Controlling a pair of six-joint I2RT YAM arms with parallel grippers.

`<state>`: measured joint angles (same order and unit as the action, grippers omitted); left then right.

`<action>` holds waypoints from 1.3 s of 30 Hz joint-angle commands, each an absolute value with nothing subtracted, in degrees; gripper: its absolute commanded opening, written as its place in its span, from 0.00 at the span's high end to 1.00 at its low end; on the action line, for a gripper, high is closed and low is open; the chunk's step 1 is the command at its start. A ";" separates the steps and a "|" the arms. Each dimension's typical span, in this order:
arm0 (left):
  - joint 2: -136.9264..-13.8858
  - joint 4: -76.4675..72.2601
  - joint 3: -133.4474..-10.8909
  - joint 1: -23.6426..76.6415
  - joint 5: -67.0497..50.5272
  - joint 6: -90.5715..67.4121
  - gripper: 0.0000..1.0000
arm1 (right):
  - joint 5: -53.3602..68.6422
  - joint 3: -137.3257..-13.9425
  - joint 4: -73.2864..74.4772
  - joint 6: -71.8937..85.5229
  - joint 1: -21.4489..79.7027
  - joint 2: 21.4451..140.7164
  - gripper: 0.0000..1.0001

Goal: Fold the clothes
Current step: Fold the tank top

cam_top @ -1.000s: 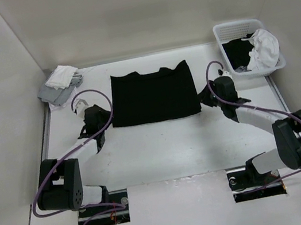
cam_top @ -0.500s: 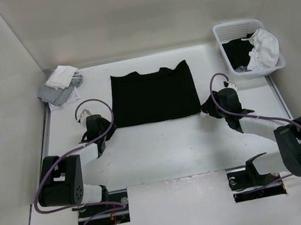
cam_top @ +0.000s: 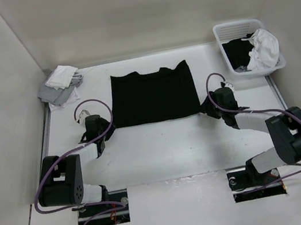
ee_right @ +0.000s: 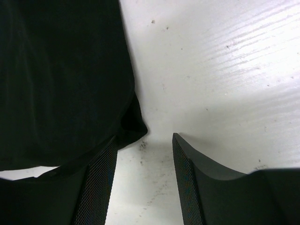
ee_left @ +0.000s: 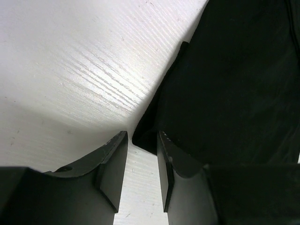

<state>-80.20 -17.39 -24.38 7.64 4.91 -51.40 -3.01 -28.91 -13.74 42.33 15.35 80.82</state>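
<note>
The clothes (cam_top: 154, 94), a black garment, lie flat in a rectangle at the table's middle. My left gripper (cam_top: 107, 130) sits low on the table at the garment's near-left corner. In the left wrist view that corner (ee_left: 143, 137) lies right at the tips of my left gripper (ee_left: 142, 140), which is open with bare table between the fingers. My right gripper (cam_top: 203, 109) is at the near-right corner. The right wrist view shows that corner (ee_right: 133, 124) just ahead of the left finger of my right gripper (ee_right: 144, 140), open wide over white table.
A white plastic basket (cam_top: 224, 35) with black and white cloth stands at the back right. A pile of white and grey cloths (cam_top: 61, 84) lies at the back left. White walls close in the table (cam_top: 163, 151) on three sides.
Both grippers came down to the garment's near corners. The right jaws widened a lot. The left jaws narrowed a little.
</note>
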 commanded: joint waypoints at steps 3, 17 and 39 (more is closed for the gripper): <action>-82.09 -15.29 -24.69 7.86 5.27 -50.89 0.72 | -1.41 -32.96 -16.17 44.03 15.42 83.40 0.46; -83.94 -19.33 -25.14 8.74 4.57 -51.15 0.94 | 0.00 -34.81 -14.41 46.14 15.69 86.05 0.62; -76.82 -19.78 -23.73 8.22 5.36 -51.24 0.99 | -0.87 -34.54 -12.49 46.14 16.74 84.64 0.82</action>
